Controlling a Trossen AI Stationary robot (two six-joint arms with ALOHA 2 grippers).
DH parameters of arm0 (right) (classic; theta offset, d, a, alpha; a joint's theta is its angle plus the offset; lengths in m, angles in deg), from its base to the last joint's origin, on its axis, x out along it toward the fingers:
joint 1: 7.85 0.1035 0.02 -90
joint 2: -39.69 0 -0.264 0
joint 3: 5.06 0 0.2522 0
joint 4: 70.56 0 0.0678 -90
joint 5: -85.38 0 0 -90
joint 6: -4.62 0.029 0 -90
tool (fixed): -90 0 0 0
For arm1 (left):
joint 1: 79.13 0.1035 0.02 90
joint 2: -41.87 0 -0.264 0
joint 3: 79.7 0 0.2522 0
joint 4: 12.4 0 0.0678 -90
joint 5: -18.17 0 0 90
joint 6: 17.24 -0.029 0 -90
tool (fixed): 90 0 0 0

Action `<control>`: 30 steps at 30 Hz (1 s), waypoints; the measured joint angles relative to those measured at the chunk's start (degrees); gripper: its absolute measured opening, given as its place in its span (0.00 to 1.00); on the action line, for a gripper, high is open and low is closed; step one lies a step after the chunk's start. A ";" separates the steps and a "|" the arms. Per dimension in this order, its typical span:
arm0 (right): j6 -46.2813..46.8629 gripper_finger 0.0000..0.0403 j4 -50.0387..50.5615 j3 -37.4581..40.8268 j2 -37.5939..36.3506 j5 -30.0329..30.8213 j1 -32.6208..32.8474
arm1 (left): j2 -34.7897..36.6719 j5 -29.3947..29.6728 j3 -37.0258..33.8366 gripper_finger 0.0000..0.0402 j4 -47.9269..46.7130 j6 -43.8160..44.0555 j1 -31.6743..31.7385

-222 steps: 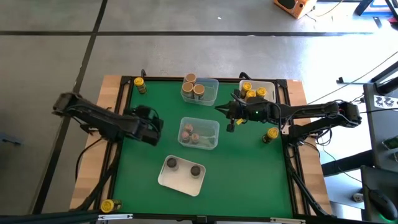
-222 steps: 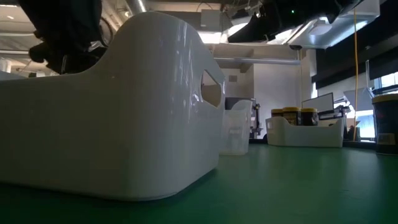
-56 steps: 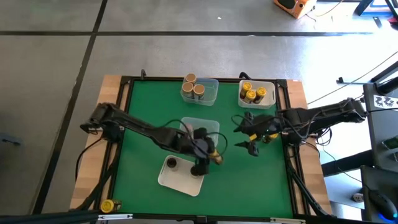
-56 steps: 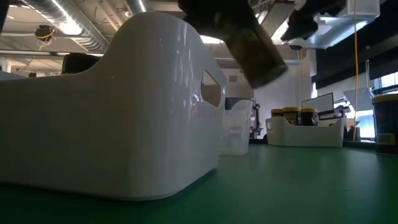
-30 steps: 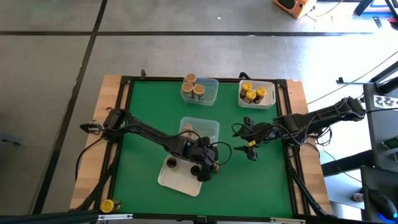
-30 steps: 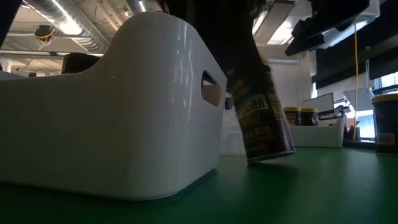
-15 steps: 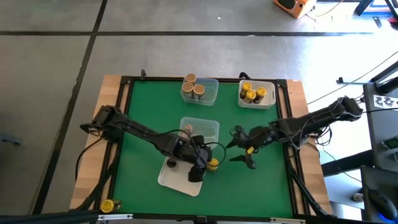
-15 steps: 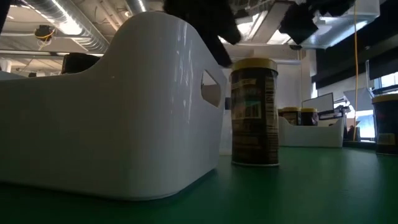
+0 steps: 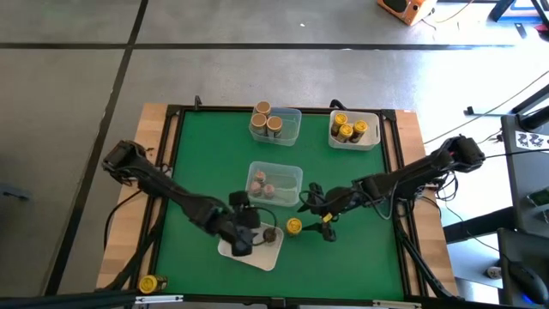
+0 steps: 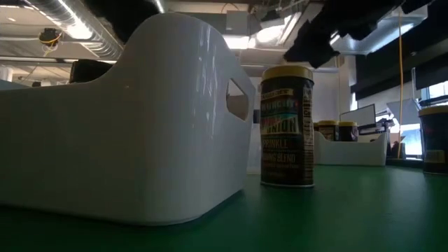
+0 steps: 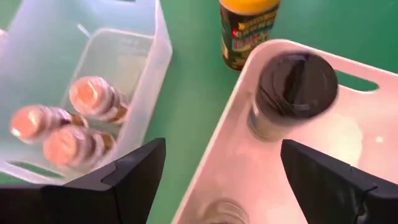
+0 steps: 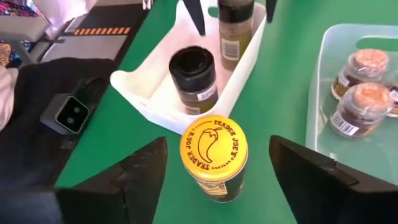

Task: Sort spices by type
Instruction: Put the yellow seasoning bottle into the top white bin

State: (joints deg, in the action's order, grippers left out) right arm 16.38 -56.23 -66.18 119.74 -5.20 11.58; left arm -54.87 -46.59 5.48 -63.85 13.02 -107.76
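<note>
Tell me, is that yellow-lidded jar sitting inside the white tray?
No, the yellow-lidded jar stands upright on the green mat just beside the white tray, not in it.

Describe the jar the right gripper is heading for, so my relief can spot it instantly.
Start at the white tray near the front edge of the green mat. Just off its right end, one yellow-lidded jar stands upright on bare mat, in front of the open right gripper. It is the only jar there outside a tray, and its lid shows a chili pepper.
</note>
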 joint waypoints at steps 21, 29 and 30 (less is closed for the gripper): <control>-1.54 0.88 -9.22 -0.21 9.48 -0.50 0.10 | 8.59 2.26 -13.09 0.78 13.19 5.75 -3.62; -1.36 0.88 -12.61 -0.21 13.91 -1.97 0.10 | 8.57 2.54 -13.09 0.79 13.10 5.63 -3.60; -1.35 0.88 -12.73 -0.21 14.29 -1.76 0.10 | 8.57 2.54 -13.09 0.79 13.10 5.54 -3.60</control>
State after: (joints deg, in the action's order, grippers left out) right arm 15.03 -68.96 -66.39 134.03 -6.96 11.68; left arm -46.29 -44.04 -7.61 -50.75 18.56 -111.36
